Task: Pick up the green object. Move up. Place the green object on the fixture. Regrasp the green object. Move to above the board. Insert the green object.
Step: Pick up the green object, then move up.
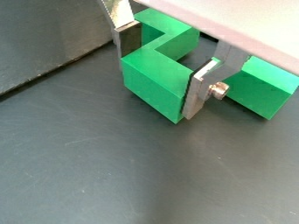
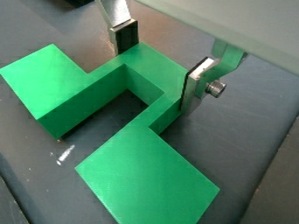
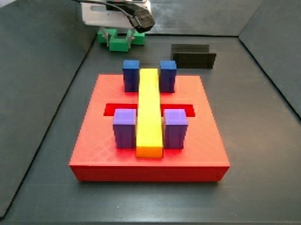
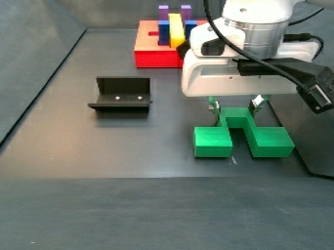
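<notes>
Wrist views both show green object flat on dark floor, silver fingers straddling its raised middle rib, pads close on either side; in contact, clenched on it. Gripper low over green object in side view, near floor's far edge in side view. Fixture well apart from object, unoccupied. Board carries yellow bar, blue and purple posts; separate from fixture and object.
</notes>
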